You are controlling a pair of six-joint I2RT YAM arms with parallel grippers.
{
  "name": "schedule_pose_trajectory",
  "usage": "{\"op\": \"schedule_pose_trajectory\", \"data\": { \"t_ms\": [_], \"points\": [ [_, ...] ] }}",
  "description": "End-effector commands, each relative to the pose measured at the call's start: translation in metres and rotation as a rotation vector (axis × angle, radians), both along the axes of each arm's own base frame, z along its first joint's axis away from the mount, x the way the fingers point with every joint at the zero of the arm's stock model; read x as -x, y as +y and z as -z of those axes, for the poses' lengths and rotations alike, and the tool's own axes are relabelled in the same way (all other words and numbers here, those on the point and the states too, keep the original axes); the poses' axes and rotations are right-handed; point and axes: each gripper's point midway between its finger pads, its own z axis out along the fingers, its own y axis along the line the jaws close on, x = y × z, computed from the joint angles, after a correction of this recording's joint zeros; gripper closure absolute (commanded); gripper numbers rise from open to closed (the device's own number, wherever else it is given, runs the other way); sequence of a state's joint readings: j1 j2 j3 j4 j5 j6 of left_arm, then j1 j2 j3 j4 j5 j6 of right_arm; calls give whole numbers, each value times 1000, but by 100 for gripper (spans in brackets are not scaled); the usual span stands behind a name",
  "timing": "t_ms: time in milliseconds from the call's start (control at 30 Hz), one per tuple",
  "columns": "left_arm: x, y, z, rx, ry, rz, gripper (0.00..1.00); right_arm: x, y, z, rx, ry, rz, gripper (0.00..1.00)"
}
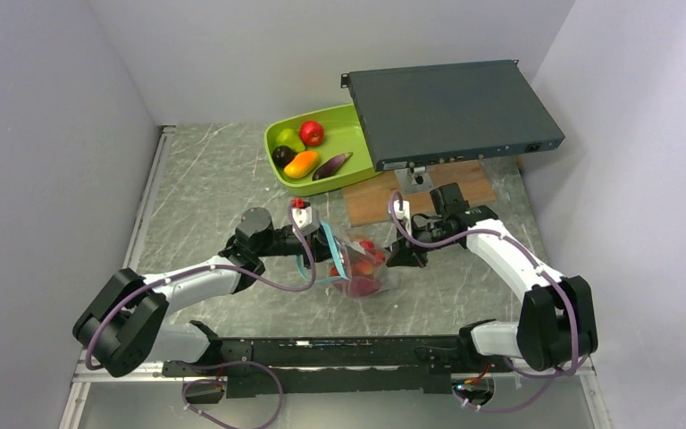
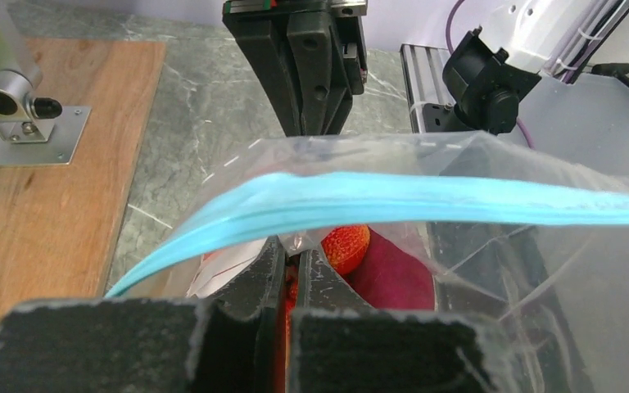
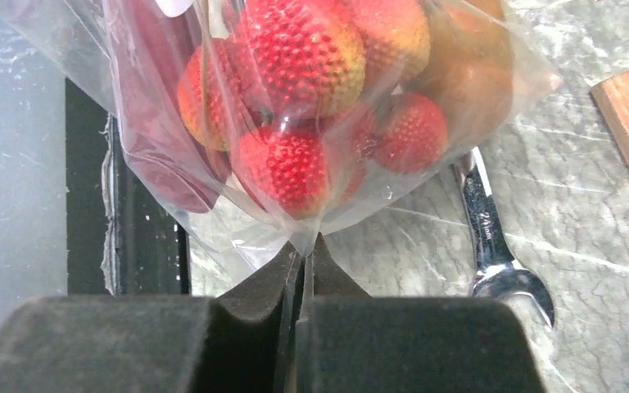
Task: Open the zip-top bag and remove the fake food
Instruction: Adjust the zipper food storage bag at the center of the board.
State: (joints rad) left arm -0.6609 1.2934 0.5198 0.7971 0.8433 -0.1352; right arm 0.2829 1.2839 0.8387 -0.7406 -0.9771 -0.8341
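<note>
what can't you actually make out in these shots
- Fruit in the bag: right wrist view, pieces overlap, top edge crops them; count unclear.
- Wrench: right wrist view, far end behind the bag.
- Zip strip: left wrist view, right edge crops it; open or sealed unclear.
- Tray: top view, right side under the black box.

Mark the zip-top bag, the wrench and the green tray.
zip-top bag (image 2: 426, 196): left wrist view, on its blue zip strip.
wrench (image 3: 487, 229): right wrist view, on its shaft.
green tray (image 1: 347, 134): top external view, bare floor at its right end.
</note>
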Motion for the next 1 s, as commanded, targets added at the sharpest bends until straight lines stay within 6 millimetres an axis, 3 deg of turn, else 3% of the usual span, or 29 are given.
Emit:
{"op": "schedule_pose_trajectory", "data": {
  "t_ms": [0, 233, 300, 400, 500, 567, 700, 800, 867, 967],
  "points": [
    [4, 0, -12, 20, -135, 36, 100, -13, 5, -12, -21, -30, -4, 100],
    [5, 11, 18, -102, -138, 8, 100, -65, -36, 9, 200, -239, 285, 100],
    [8, 11, 27, -115, -123, 19, 100, -59, -36, 12, 206, -229, 247, 100],
    [10, 6, 40, -137, -89, 60, 100, -13, -11, 4, 76, -173, -13, 100],
    [19, -2, 48, -153, -60, 135, 100, 13, 1, -10, -23, -192, -158, 46],
    [25, -5, 53, -171, -48, 181, 100, 18, 4, -14, -51, -229, -187, 30],
    [38, -7, 64, -214, -29, 235, 100, 21, 13, -17, -91, -256, -209, 14],
    [43, -9, 73, -236, -10, 242, 100, 20, 27, -20, -109, -240, -236, 10],
    [45, -10, 77, -245, 7, 236, 100, 18, 37, -19, -107, -210, -252, 1],
    [43, -9, 78, -241, 14, 209, 100, 10, 53, -21, -108, -174, -251, 0]
  ]
}}
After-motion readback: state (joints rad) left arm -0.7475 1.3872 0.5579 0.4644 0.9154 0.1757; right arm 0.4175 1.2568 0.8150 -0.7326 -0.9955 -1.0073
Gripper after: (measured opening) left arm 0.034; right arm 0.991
